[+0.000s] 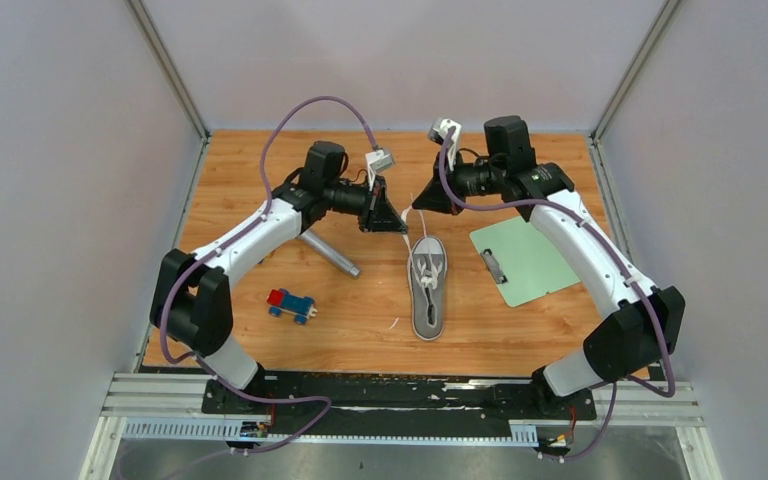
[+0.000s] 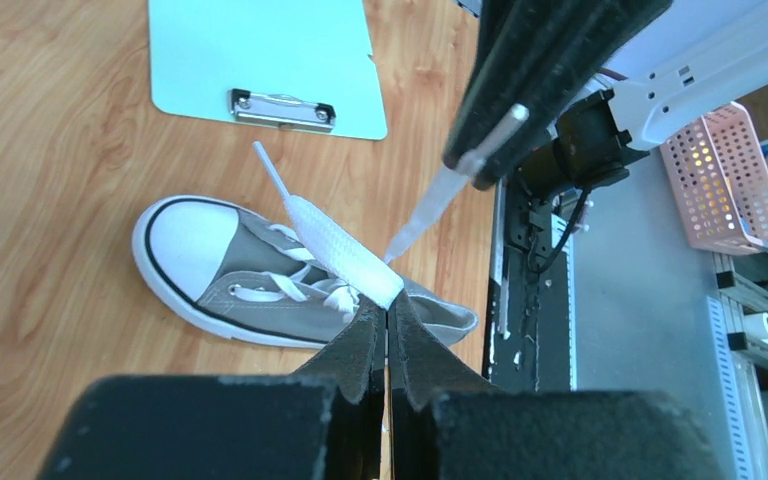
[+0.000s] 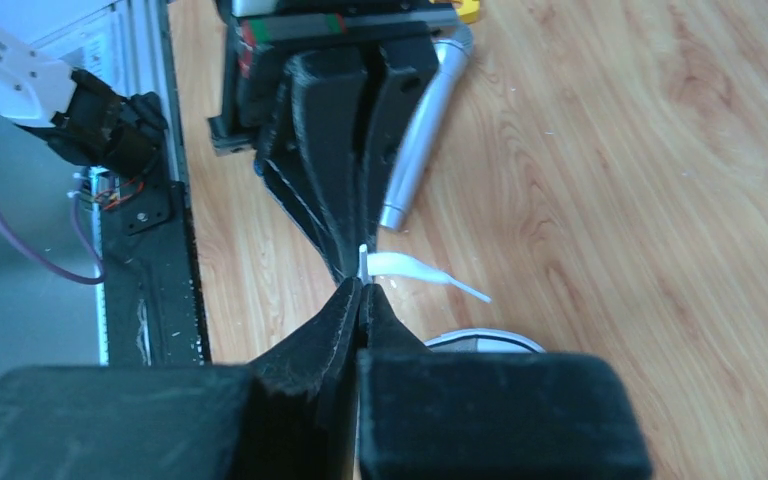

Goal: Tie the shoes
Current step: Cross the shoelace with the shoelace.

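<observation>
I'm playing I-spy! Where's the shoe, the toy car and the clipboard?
shoe (image 2: pixel 185 245): left wrist view, on its white toe cap.
toy car (image 1: pixel 300 305): top external view, on its blue part.
clipboard (image 1: pixel 532 260): top external view, on the green board.

The worktop (image 1: pixel 360 330) is showing wood grain under a soft sheen. The sneaker (image 2: pixel 245 290) is wearing matt grey canvas, its toe cap (image 2: pixel 185 250) looking like smooth white rubber. The lace (image 2: pixel 345 250) is reading as flat woven cloth. The clipboard (image 2: pixel 260 50) is looking smooth, its clip (image 2: pixel 282 108) glinting as bright metal. The left fingers (image 2: pixel 360 350) and right fingers (image 3: pixel 335 320) are looking matt black, faintly grainy; the cylinder (image 3: pixel 415 150) is shining like brushed metal.
</observation>
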